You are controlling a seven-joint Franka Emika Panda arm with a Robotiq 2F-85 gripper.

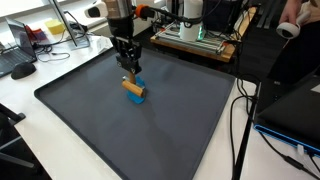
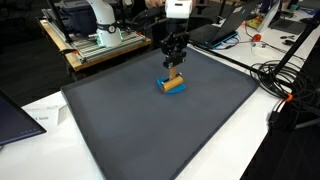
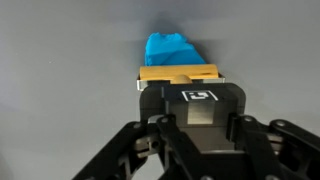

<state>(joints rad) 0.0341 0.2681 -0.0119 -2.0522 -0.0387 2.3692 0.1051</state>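
Observation:
A tan wooden roller [image 1: 133, 90] lies tilted on top of a blue object [image 1: 139, 84] near the middle of a dark grey mat [image 1: 90, 110]. Both also show in the other exterior view, the roller [image 2: 175, 82] resting on the blue object [image 2: 170, 88]. My gripper [image 1: 128, 70] hangs straight down holding the roller's handle, and it also shows from the other side [image 2: 175, 66]. Its fingers look partly open with the handle between them. In the wrist view the roller [image 3: 178, 73] and the blue object [image 3: 170, 48] sit just beyond the fingertips [image 3: 195, 98].
The mat's raised edge [image 2: 70, 95] borders a white table. A metal-framed device [image 2: 95, 35] and a laptop [image 2: 225, 25] stand behind the mat. Cables [image 2: 285, 85] trail beside it. Black equipment [image 1: 290, 100] stands at the mat's side.

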